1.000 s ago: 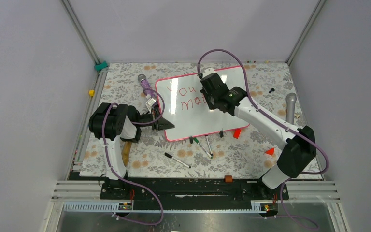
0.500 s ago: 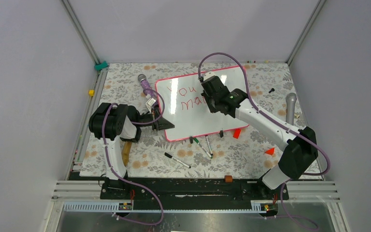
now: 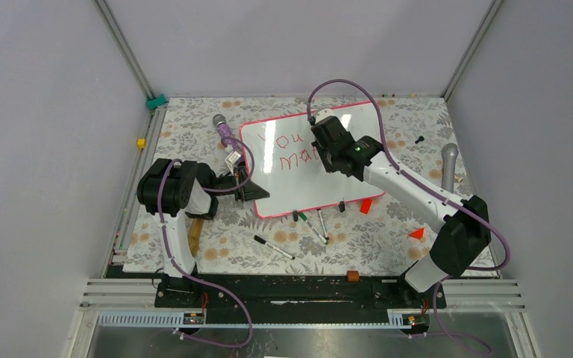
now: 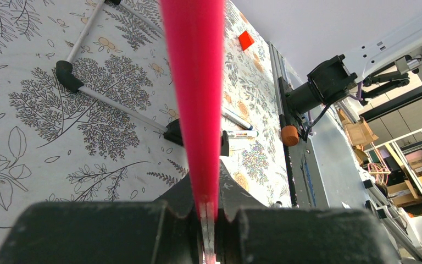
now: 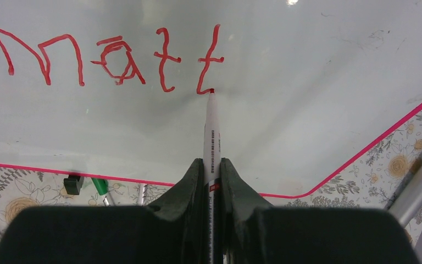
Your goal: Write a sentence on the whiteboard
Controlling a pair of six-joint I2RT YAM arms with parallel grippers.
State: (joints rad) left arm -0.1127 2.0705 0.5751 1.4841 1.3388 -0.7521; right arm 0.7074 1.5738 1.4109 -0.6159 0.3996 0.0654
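Note:
The whiteboard (image 3: 298, 186) lies tilted on the flowered table, its pink-red frame (image 4: 195, 82) pinched at the near-left corner by my left gripper (image 3: 248, 191), which is shut on that edge. Red writing (image 3: 283, 151) on it reads "You" and, below, "Matt" (image 5: 110, 58). My right gripper (image 5: 211, 170) is shut on a white marker (image 5: 211, 137) with a red tip. The tip touches the board at the foot of the second "t". In the top view the right gripper (image 3: 327, 142) covers the end of the second line.
Several loose markers (image 3: 310, 224) and one more (image 3: 274, 247) lie on the table just below the board. Red pieces (image 3: 365, 205) (image 3: 416, 233) lie to the right. A grey cylinder (image 3: 449, 165) stands at the right, a purple one (image 3: 222, 127) at the upper left.
The right gripper shifted slightly down the board while the marker drew the second "t". The left arm has not moved.

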